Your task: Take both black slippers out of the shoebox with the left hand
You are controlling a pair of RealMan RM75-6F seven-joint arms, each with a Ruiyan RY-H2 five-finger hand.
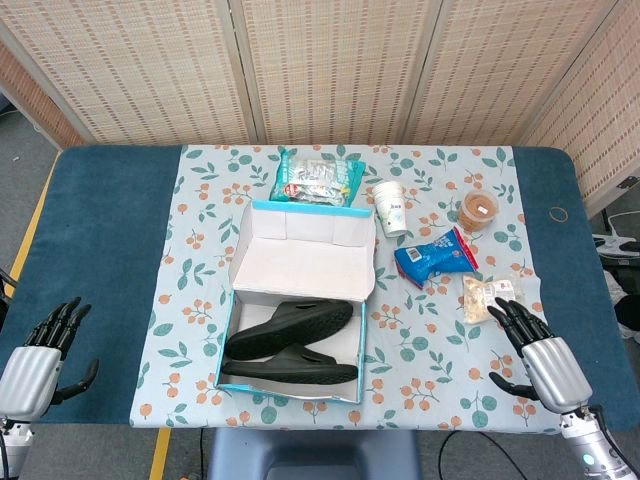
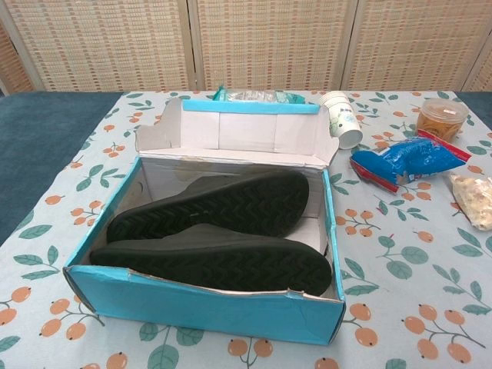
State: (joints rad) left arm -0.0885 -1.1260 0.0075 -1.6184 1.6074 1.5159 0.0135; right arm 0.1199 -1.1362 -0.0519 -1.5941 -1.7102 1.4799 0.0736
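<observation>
An open blue shoebox [image 1: 228, 330] [image 2: 207, 304] sits at the front middle of the table, its lid folded back. Two black slippers lie inside it on their sides, soles showing: one toward the back [image 1: 290, 327] [image 2: 211, 204], one at the front [image 1: 290, 369] [image 2: 211, 261]. My left hand [image 1: 40, 360] hovers at the table's front left corner, well left of the box, fingers apart and holding nothing. My right hand [image 1: 535, 355] is at the front right, also open with nothing in it. Neither hand shows in the chest view.
A floral cloth [image 1: 190, 250] covers the table's middle. Behind the box lies a green snack bag [image 1: 318, 180]. To its right are a tipped white paper cup [image 1: 390, 208] [image 2: 342, 119], a blue snack bag [image 1: 436, 257] [image 2: 407, 160], a lidded tub [image 1: 478, 211] and a clear packet [image 1: 483, 297].
</observation>
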